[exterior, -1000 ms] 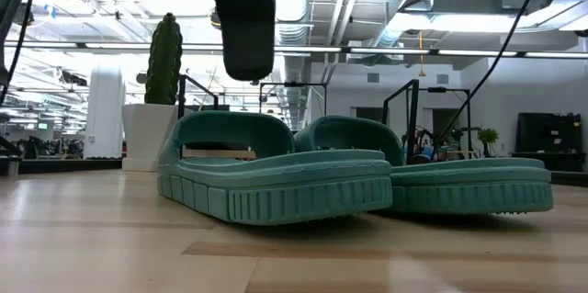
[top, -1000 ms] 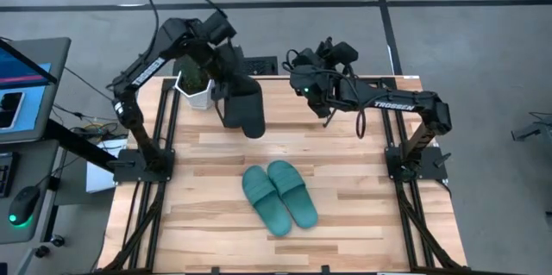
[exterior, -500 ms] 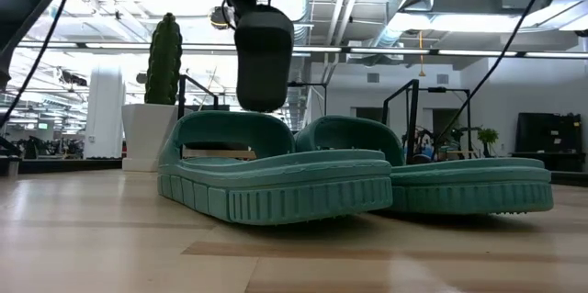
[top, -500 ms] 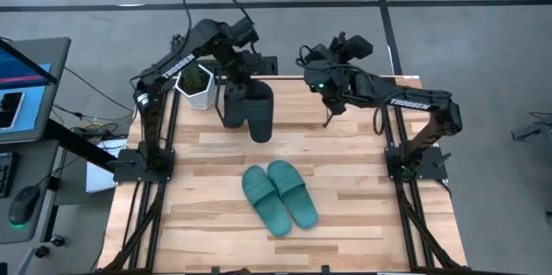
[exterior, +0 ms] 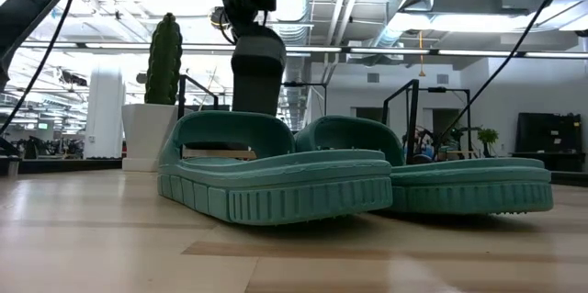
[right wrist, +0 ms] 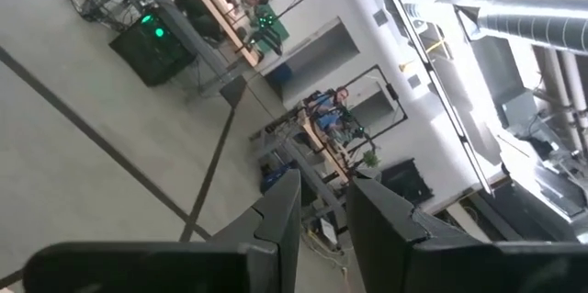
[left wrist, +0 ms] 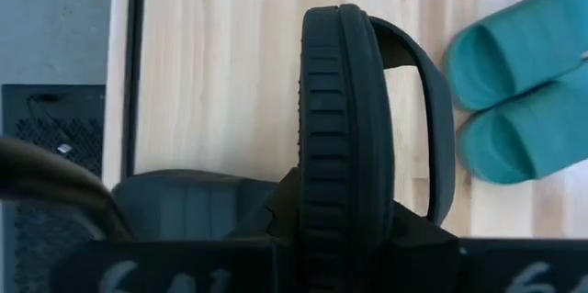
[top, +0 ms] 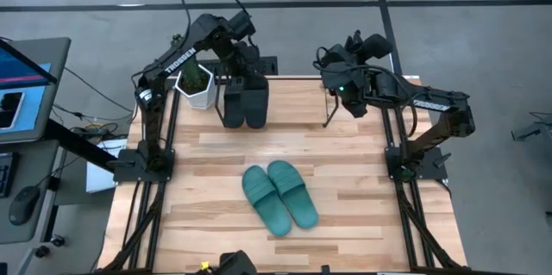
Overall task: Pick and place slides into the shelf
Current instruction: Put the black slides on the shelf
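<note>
The left gripper [top: 244, 72] pinches a black slide [left wrist: 344, 137] by its toe edge above the table's far side (light, flexible foam, best gripped at the rim), while the right gripper [right wrist: 317, 206] hangs slightly parted, holding nothing.

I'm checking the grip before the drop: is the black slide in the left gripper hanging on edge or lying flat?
On edge. In the left wrist view the black slide shows its ribbed sole rim, strap to one side, clamped in the left gripper.
</note>
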